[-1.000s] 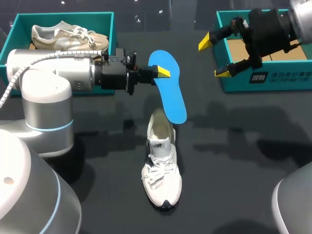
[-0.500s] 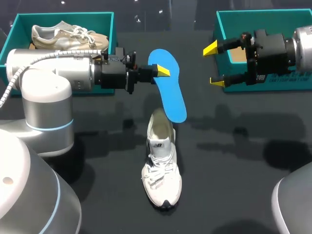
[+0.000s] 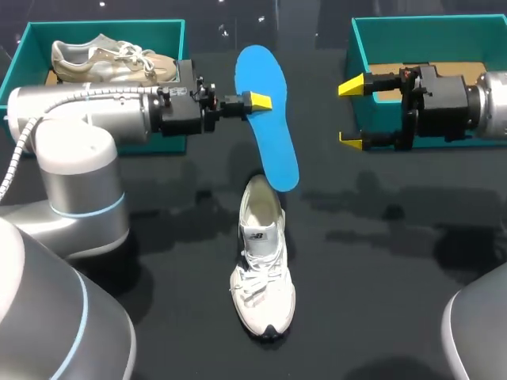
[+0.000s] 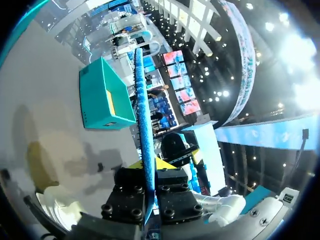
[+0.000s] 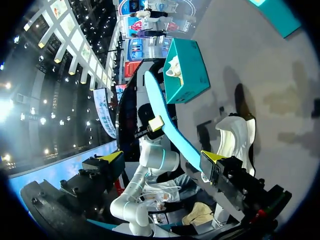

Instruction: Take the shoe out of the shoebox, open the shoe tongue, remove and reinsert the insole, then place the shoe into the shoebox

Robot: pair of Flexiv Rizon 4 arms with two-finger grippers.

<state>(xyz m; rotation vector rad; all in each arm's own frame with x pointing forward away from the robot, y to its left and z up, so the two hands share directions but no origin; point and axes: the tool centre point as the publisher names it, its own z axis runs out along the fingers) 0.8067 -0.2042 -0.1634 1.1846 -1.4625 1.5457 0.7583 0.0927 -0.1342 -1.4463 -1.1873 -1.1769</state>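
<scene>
Shoebox [image 3: 17, 59] at left holds a beige sneaker [image 3: 111, 59].

A beige sneaker [image 3: 111, 59] lies inside a teal box [image 3: 119, 28] at the black counter's [image 3: 380, 277] far left corner.

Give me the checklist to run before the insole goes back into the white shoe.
1. Grip: the left claw is shut on the blue insole by its side edge: ok.
2. Aim: in the head view the insole's free end hangs off to the right of the heel opening of the white shoe: not ok. Whether it touches the shoe: cannot tell.
3. Shoe pose: upright on the table, opening facing up: ok.
4. Tongue pulled open far enough: cannot tell.
5. Shoe steadied: the right claw is open, empty and well apart from it, so nothing holds the shoe: probably not ok.
</scene>
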